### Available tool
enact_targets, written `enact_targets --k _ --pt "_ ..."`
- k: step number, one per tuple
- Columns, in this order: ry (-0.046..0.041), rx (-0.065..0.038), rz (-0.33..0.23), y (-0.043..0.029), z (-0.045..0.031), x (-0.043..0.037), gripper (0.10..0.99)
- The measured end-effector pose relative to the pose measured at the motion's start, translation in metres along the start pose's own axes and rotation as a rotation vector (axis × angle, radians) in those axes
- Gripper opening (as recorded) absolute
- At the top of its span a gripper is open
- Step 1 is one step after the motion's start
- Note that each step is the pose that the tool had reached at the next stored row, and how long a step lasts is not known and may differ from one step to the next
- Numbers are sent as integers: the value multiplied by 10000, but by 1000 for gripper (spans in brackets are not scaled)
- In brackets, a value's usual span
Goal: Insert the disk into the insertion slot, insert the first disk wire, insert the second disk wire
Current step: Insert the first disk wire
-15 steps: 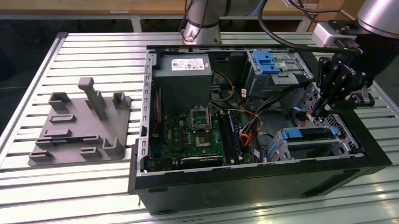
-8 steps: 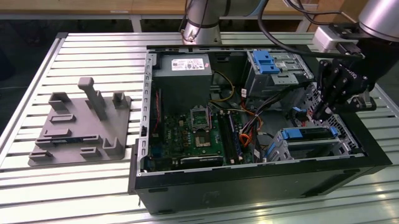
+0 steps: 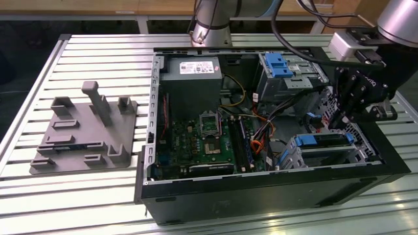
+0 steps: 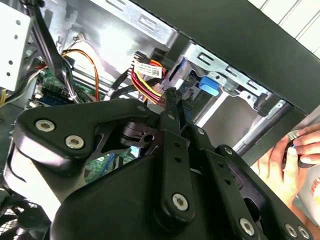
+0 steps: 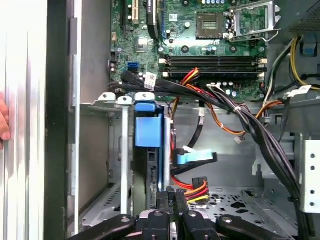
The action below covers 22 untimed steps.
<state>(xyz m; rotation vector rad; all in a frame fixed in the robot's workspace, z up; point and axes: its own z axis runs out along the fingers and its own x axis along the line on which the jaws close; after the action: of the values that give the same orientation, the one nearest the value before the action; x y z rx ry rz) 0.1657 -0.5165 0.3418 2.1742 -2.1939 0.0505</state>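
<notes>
- Check the seat first. The disk (image 5: 148,131), a flat silver hard drive clipped in a bright blue plastic carrier frame, lies inside the insertion slot (image 3: 363,143). This slot is the low silver perforated sheet-metal cage in the black computer case (image 3: 261,196), which stands on the slatted metal worktop (image 3: 98,196). The disk looks fully home, so the step in hand is judged to be the first wire.
- Note the claw (image 5: 171,196). Its black fingers are pressed close together, with something thin between them. It hovers just beside the slot's open end.
- Locate the leads. A flat blue connector (image 5: 191,157) lies just beside the slot and appears apart from the disk's end. A red, yellow and black wire lead (image 5: 192,188) runs close to the claw's tips, also beside the slot.
- Grip a connector by its body, never by its lead, or it will probably twist as you push.
- Square the connector's flat face to the disk's end. Then press straight along the slot's long axis. Stop if it binds, because forcing it risks bending the contacts.
- Keep the claw's linkage clear of the thick black cable bundle (image 5: 240,117) that crosses near the slot.
- A person's hand (image 4: 295,155) rests outside the case wall on the slot's side. Keep your motion inside the case.
</notes>
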Motion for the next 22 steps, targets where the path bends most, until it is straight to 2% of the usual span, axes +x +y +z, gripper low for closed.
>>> enact_targets --k 2,7,22 --pt "-47 -1 15 0 1 29 169" --pt "-106 -13 219 -1 4 44 169" --pt "-108 -16 180 -7 4 52 169"
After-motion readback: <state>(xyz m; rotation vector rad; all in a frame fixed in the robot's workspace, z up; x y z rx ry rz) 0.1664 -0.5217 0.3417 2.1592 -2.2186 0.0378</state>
